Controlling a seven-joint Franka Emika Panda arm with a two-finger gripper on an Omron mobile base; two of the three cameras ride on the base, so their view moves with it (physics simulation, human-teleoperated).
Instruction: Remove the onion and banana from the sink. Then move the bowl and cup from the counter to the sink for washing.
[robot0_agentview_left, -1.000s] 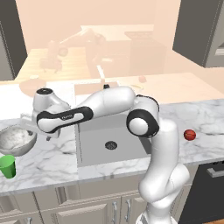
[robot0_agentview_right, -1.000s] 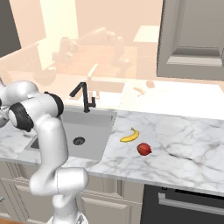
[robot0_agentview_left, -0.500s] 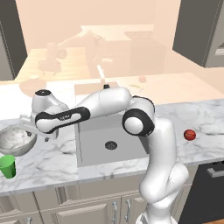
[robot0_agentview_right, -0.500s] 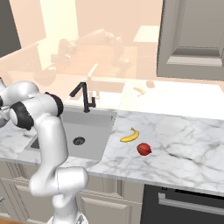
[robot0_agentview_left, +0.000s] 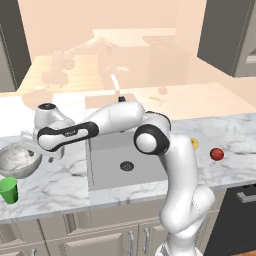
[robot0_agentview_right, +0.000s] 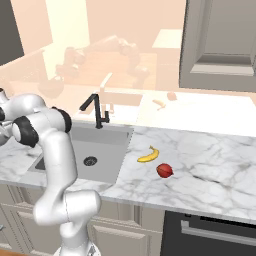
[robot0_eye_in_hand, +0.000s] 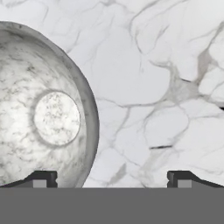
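Note:
The grey-white speckled bowl (robot0_agentview_left: 16, 161) stands on the counter (robot0_agentview_left: 60, 185) left of the sink (robot0_agentview_left: 107, 167); the hand view looks down into the bowl (robot0_eye_in_hand: 43, 113). My gripper (robot0_agentview_left: 42, 153) hangs open just above its right rim. In the hand view the gripper (robot0_eye_in_hand: 111, 179) straddles that rim, one fingertip (robot0_eye_in_hand: 41, 178) over the bowl's inside and the other over bare marble. The green cup (robot0_agentview_left: 8, 190) stands in front of the bowl. The banana (robot0_agentview_right: 148, 155) and red onion (robot0_agentview_right: 164, 170) lie on the counter right of the sink (robot0_agentview_right: 107, 165); the onion (robot0_agentview_left: 216, 154) also shows past my arm.
A black faucet (robot0_agentview_right: 97, 110) rises behind the basin, whose drain (robot0_agentview_left: 126, 165) is bare. My arm stretches leftward across the sink. A dark oven front (robot0_agentview_right: 210, 232) sits below the counter at the right. Dark cabinets hang above.
The hand has moved slightly left and down, closer to the bowl's right rim. Bowl, cup, banana and onion have stayed put.

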